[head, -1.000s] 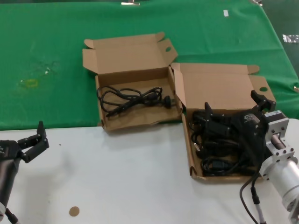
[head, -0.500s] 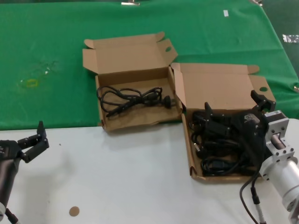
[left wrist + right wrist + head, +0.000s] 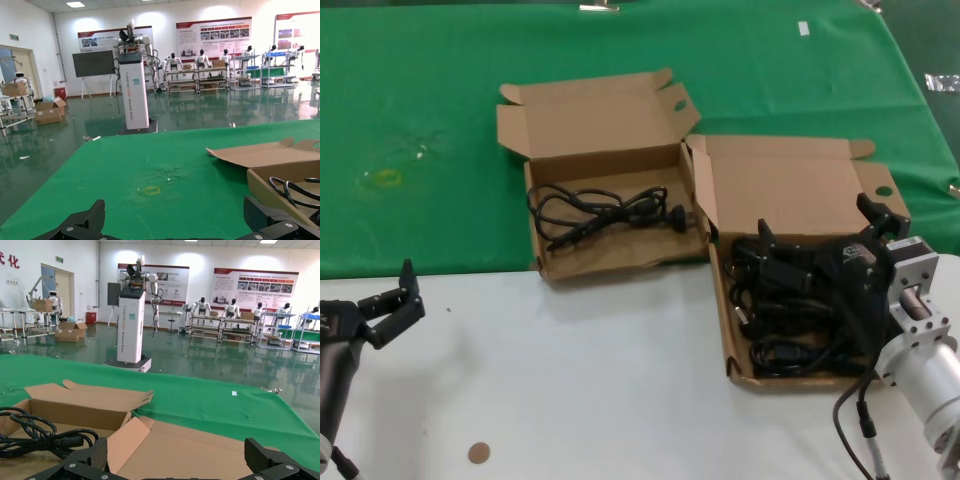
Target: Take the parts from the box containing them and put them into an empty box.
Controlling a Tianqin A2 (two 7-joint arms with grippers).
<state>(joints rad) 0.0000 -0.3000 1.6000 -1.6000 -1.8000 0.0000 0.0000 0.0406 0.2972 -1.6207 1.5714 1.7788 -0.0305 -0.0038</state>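
Note:
Several black cables lie heaped in the larger straight-walled box at the right. My right gripper hovers just above that heap, open wide and empty; its wrist view shows the fingers spread over the box's lid. The smaller box with the wavy front wall stands to the left and farther back and holds one coiled cable, which also shows in the right wrist view. My left gripper is parked open and empty at the table's left edge.
A green cloth covers the far half of the table and carries a yellowish mark. The near half is a white tabletop with a small brown disc. The two boxes touch at their corners.

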